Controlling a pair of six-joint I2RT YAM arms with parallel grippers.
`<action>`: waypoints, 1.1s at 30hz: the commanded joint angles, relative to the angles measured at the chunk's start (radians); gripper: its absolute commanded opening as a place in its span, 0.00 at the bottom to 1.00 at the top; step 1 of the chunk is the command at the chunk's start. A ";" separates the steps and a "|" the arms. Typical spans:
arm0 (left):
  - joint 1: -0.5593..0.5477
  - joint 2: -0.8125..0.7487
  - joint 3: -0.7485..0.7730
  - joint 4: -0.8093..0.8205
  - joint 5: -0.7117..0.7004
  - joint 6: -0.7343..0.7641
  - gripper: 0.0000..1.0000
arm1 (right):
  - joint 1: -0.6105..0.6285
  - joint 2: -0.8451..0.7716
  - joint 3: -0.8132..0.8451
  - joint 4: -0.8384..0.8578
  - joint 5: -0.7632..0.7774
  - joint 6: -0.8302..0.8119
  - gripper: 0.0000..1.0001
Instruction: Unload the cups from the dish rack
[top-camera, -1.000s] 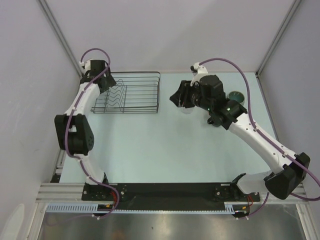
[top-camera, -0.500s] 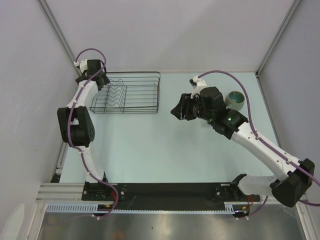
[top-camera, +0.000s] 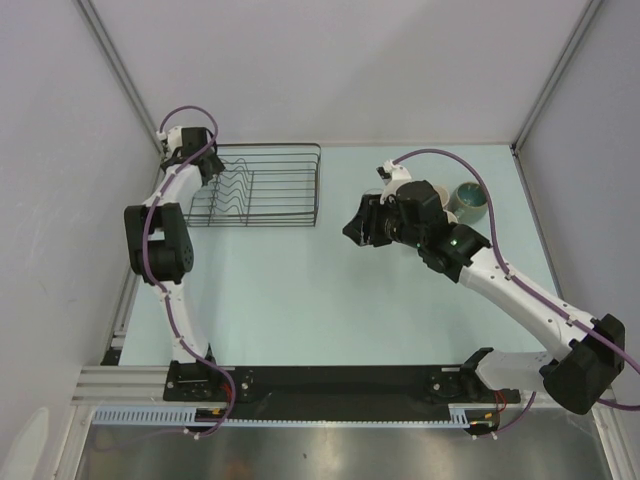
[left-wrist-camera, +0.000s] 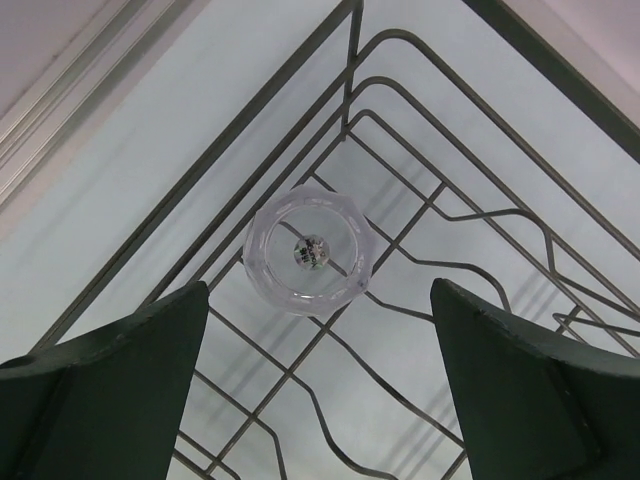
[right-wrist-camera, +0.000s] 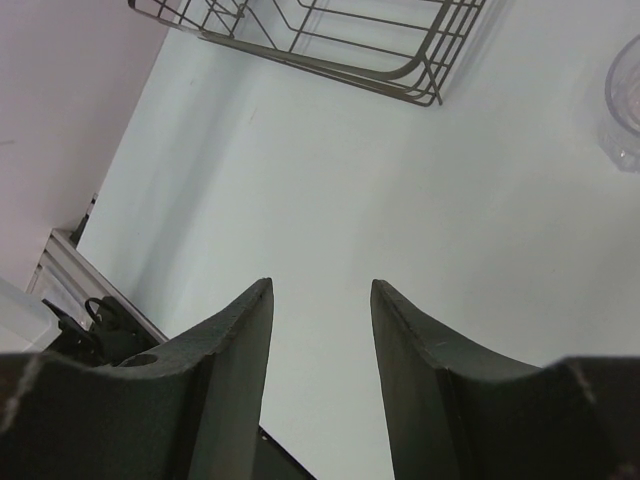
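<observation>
The black wire dish rack (top-camera: 268, 185) sits at the far left of the table. In the left wrist view a clear glass tumbler (left-wrist-camera: 308, 250) stands in a corner of the rack (left-wrist-camera: 470, 230), seen from above. My left gripper (left-wrist-camera: 318, 300) is open and hovers just above the tumbler with nothing between its fingers; in the top view it (top-camera: 203, 165) hangs over the rack's far-left corner. My right gripper (top-camera: 358, 225) is open and empty over bare table right of the rack, also in its wrist view (right-wrist-camera: 320, 290). A pale green-teal cup (top-camera: 470, 198) stands on the table at the far right.
A pale translucent cup (right-wrist-camera: 625, 100) shows at the right edge of the right wrist view, on the table. The rack's near corner (right-wrist-camera: 420, 85) lies ahead of the right gripper. Grey walls close the left, far and right sides. The black mug is not seen.
The right arm has drawn back toward the near side, uncovering the green-teal cup. The left wrist has shifted slightly over the rack's far-left corner, its elbow swinging right.
</observation>
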 joint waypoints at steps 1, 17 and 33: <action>0.011 0.006 0.019 0.067 -0.028 -0.026 0.97 | 0.004 -0.022 -0.029 0.057 0.011 0.016 0.49; 0.022 0.046 0.002 0.083 -0.015 -0.036 0.33 | 0.004 0.013 -0.038 0.073 0.028 0.034 0.48; 0.027 -0.085 -0.134 0.164 0.001 -0.033 0.00 | 0.005 0.019 -0.042 0.100 0.017 0.064 0.47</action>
